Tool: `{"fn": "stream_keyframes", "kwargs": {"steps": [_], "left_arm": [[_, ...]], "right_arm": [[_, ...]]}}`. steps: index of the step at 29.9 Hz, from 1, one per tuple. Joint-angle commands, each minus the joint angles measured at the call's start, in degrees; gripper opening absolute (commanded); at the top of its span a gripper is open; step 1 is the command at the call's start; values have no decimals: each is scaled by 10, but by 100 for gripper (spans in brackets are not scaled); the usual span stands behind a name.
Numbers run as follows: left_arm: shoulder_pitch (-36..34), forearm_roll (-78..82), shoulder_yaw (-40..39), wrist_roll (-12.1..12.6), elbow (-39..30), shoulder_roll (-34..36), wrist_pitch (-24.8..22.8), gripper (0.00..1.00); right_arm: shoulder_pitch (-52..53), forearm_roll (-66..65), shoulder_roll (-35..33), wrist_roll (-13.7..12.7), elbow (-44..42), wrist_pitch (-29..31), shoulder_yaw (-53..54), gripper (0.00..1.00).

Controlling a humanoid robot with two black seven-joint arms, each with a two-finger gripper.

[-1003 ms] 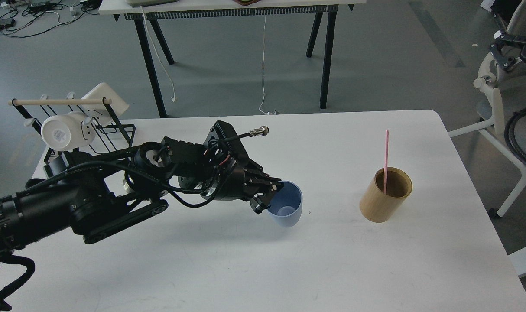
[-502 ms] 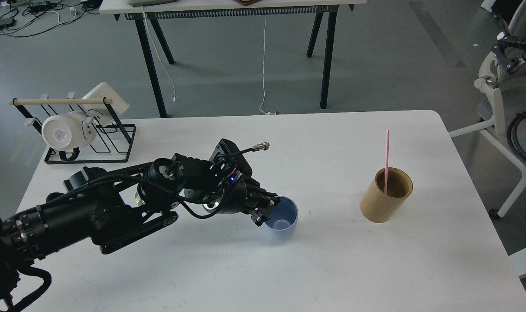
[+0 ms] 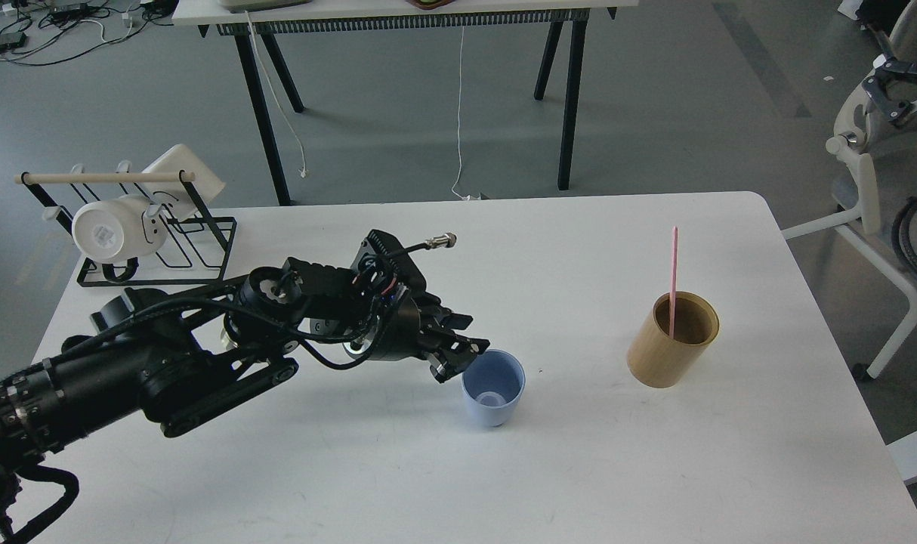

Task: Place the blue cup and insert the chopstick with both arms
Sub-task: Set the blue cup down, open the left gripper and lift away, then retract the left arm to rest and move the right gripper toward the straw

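The blue cup (image 3: 492, 389) stands upright on the white table (image 3: 579, 468), mouth up, near the middle. My left gripper (image 3: 462, 349) is open just up and left of the cup's rim, its fingers (image 3: 453, 320) spread and no longer around the cup. The pink chopstick (image 3: 674, 272) stands almost upright inside the tan wooden cylinder (image 3: 666, 355) at the right. My right gripper (image 3: 885, 94) hangs in the air off the table at the far upper right, claw spread and empty.
A black wire rack (image 3: 160, 242) with a white mug (image 3: 115, 230) and a wooden rod stands at the table's back left. A white chair (image 3: 862, 189) is beside the table's right edge. A black-legged table (image 3: 564, 91) stands behind.
My left gripper lowered the tilted blue cup, set it upright on the table, let go and drew back up and left. The right gripper shifted slightly right.
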Motion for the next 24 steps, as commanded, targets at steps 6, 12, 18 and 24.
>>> {"fn": "stream_keyframes", "kwargs": {"steps": [6, 12, 18, 24], "left_arm": [[1, -301, -171, -25, 24, 10, 0, 78], [2, -617, -229, -29, 169, 7, 7, 95], [1, -987, -229, -29, 251, 36, 4, 99], [-5, -1195, -233, -26, 359, 65, 0, 99]], "right_arm": [[-9, -69, -98, 1, 130, -31, -105, 98], [-45, -218, -167, 1, 295, -157, -144, 98], [-59, -358, -179, 2, 340, -183, -144, 98], [-79, -578, -180, 2, 398, -196, -145, 95]]}}
